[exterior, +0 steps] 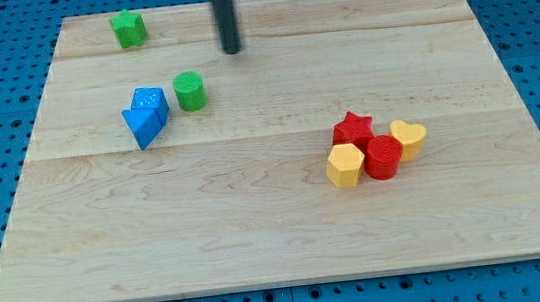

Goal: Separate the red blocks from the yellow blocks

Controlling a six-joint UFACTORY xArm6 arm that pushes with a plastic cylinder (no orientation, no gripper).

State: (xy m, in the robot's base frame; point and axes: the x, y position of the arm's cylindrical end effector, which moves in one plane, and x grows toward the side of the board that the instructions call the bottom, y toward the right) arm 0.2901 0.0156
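My tip (231,50): near my board's (279,240) top edge; no pincer fitted, holding nothing.
Reds/yellows: red star (353,127), red cylinder (383,157), yellow hexagon (346,165), yellow heart (409,137) touching, right side.

The pale wooden surface (279,240) carries eight blocks. Top left sits a green star (127,28); below it a green cylinder (189,90) beside a blue cube (150,100) touching a blue triangle (143,126). Right of centre, red star (353,127), red cylinder (383,157), yellow hexagon (345,165) and yellow heart (409,137) huddle together, touching.
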